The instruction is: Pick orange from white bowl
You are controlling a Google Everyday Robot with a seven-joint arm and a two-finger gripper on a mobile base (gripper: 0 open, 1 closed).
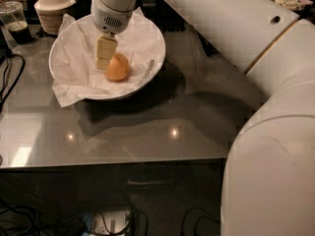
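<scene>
The orange [117,67] lies in the middle of the white bowl [153,65], on the crumpled white paper [74,63] that lines it. The bowl stands at the back left of the grey table [147,122]. My gripper [109,62] reaches down at a slant into the bowl from the white arm [221,18]. Its cream-coloured tip hovers in front of the left side of the orange, well above the paper. The left edge of the orange is hidden by the gripper.
A cream ribbed lidded bowl [53,6] stands behind the white bowl at the back left. A clear plastic cup with dark liquid [15,21] is at the far left. Black cables [7,77] run along the table's left edge. My arm fills the right side.
</scene>
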